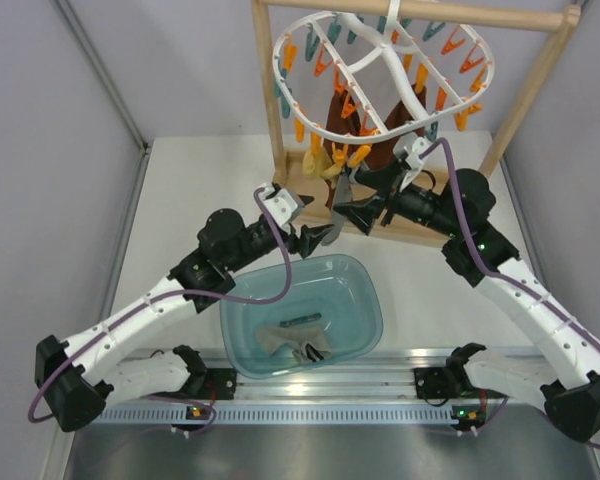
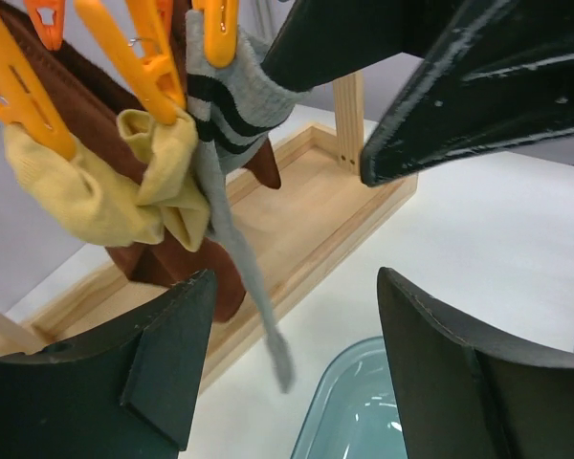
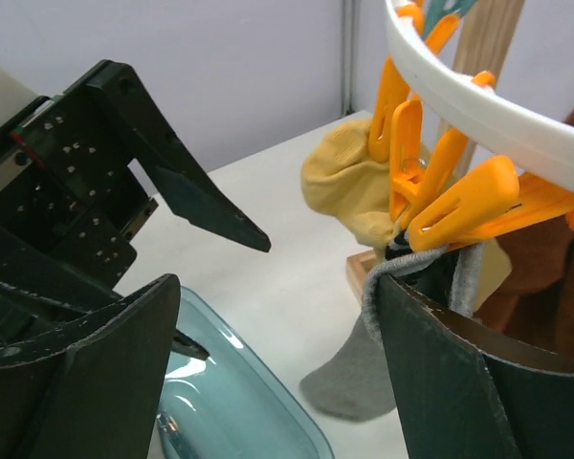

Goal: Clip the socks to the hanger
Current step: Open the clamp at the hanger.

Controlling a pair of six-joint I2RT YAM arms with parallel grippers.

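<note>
No writing, label, brand, number or sign can be read in any view. The hanger (image 3: 478, 103), its clips (image 3: 459, 206) and the teal tub (image 1: 350, 290) show only plain surfaces.

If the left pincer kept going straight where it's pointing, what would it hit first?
Most likely the dangling grey sock, slightly left of its line; the wooden rack base lies beyond. Depth is unclear.

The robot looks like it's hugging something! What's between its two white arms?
A see-through teal plastic tub sits between them, a small grey sock lying inside it; the top view shows this.
</note>
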